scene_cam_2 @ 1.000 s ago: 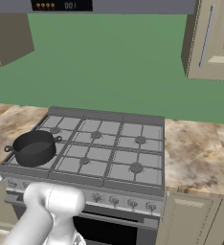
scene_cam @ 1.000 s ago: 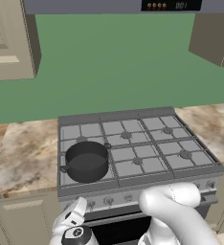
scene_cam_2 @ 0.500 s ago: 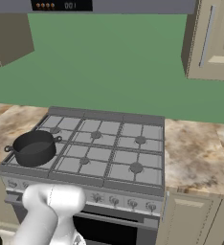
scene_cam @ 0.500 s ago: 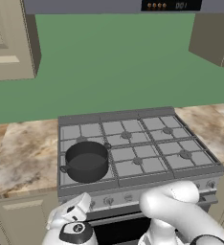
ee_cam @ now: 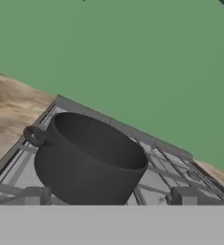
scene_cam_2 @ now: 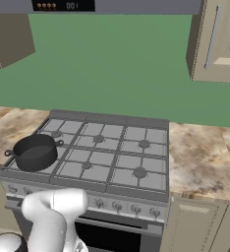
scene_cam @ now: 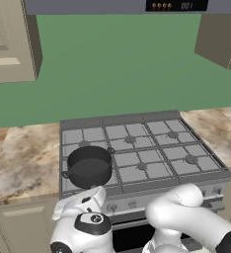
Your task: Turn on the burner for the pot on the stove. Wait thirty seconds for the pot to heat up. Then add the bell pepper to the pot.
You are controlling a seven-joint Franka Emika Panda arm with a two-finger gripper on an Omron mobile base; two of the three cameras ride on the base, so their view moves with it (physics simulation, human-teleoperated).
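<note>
The dark grey pot (scene_cam: 89, 165) sits on the front left burner of the stove (scene_cam: 152, 148); it also shows in the right base view (scene_cam_2: 34, 151) and close up in the hand view (ee_cam: 90, 160), and it looks empty. My gripper (scene_cam: 96, 192) is low in front of the stove's left front edge, just below the pot at knob-row height. In the hand view my gripper (ee_cam: 109, 195) points at the pot's side, and its fingertips (ee_cam: 35, 194) stand wide apart with nothing between them, so it is open. The bell pepper is out of view.
The knob row (scene_cam_2: 118, 206) runs along the stove front above the black oven door (scene_cam_2: 112, 236). Marble counters flank the stove at left (scene_cam: 23, 163) and right (scene_cam_2: 205, 160). Wall cabinets (scene_cam_2: 217, 39) and a hood panel (scene_cam: 175, 6) hang above.
My hand has shifted a little to the right and turned in front of the knob row. The pot has stayed in place.
</note>
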